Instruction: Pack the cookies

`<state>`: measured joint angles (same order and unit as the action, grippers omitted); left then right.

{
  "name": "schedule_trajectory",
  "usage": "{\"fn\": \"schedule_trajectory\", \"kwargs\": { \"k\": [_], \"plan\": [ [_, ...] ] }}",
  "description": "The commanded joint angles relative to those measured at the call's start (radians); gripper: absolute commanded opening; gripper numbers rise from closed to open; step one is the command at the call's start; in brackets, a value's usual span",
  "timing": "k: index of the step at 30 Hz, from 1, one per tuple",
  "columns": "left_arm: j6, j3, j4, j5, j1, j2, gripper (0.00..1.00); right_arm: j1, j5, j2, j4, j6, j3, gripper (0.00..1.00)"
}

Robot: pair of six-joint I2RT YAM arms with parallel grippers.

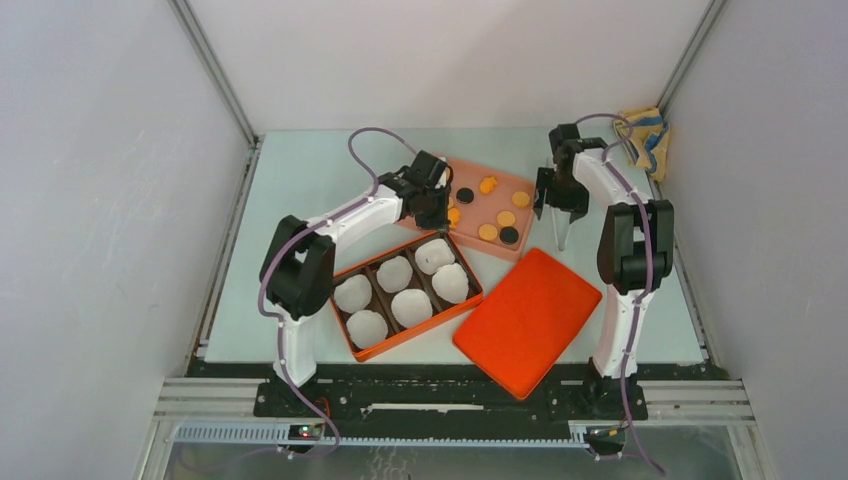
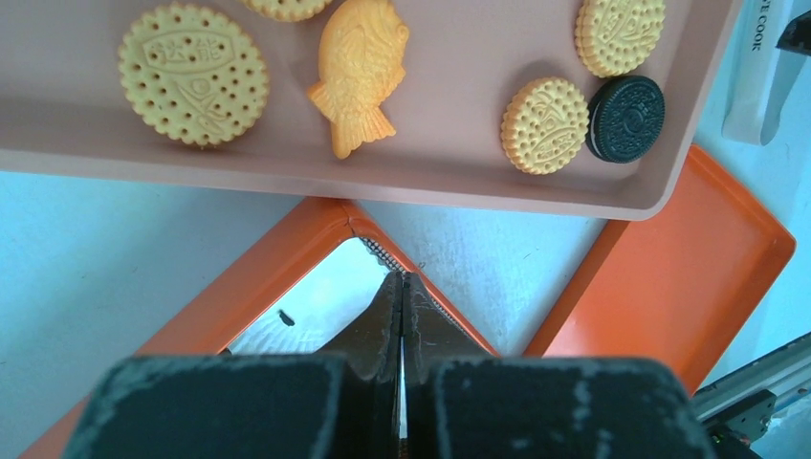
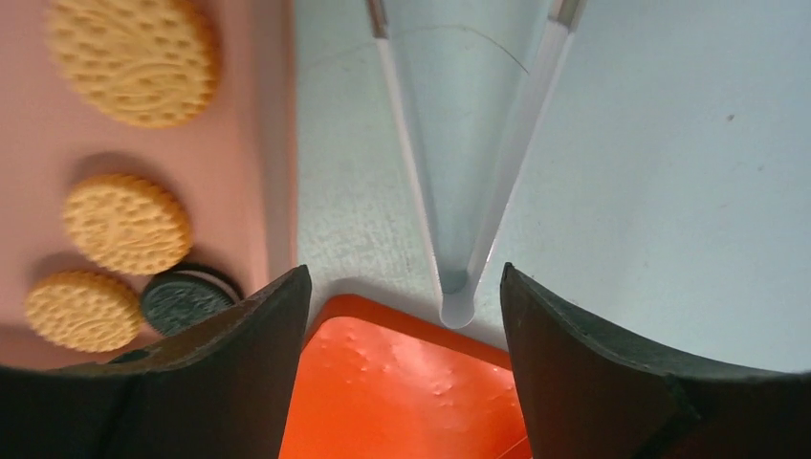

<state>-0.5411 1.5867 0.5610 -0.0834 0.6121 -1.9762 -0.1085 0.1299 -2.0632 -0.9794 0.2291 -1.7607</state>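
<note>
Cookies (image 1: 487, 232) are lying in the pink tray (image 1: 470, 168), far centre.
The left end effector (image 2: 402, 277) is hovering closed, empty, at the tray's near edge; the right end effector (image 3: 402, 277) is gaping wide, empty, above clear tongs (image 3: 458, 308) right of the tray.

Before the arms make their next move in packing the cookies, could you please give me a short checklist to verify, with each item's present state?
1. Left claw ready to pick: not ok, it is shut with nothing in it.
2. Right claw open: ok, fingers wide apart.
3. Clear tongs gripped: not ok, they sit between the open fingers, not clamped.
4. Cookies available in the pink tray: ok, several lie flat.
5. Orange box uncovered: ok, the lid lies beside it.
6. Paper cups in every compartment: ok, six in place.
</note>
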Motion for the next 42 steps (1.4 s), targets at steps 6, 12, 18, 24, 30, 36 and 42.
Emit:
{"fn": "schedule_trajectory", "kwargs": {
  "k": [6,12,18,24,30,36,42],
  "plan": [
    [0.018,-0.024,-0.010,-0.014,-0.003,0.068,0.00,0.101,-0.039,-0.052,0.033,0.079,0.032,0.87],
    [0.012,-0.007,-0.012,-0.028,-0.004,0.053,0.00,0.102,-0.058,-0.187,-0.030,0.059,-0.141,0.88],
    [0.016,-0.018,-0.006,-0.018,-0.004,0.057,0.00,0.093,-0.045,-0.331,-0.133,0.059,-0.316,0.84],
    [0.024,0.003,0.008,-0.006,-0.006,0.079,0.00,0.102,-0.059,-0.305,-0.114,0.073,-0.254,0.53],
    [0.050,0.126,0.042,-0.010,-0.022,0.068,0.00,0.099,-0.036,-0.156,-0.039,0.039,-0.151,0.37],
    [0.105,0.335,0.034,-0.035,-0.046,0.017,0.00,0.051,-0.024,0.028,0.022,-0.008,-0.083,0.35],
    [0.074,0.419,-0.083,-0.129,-0.104,-0.010,0.00,-0.028,-0.108,0.184,0.021,-0.040,-0.018,0.36]
  ]
}}
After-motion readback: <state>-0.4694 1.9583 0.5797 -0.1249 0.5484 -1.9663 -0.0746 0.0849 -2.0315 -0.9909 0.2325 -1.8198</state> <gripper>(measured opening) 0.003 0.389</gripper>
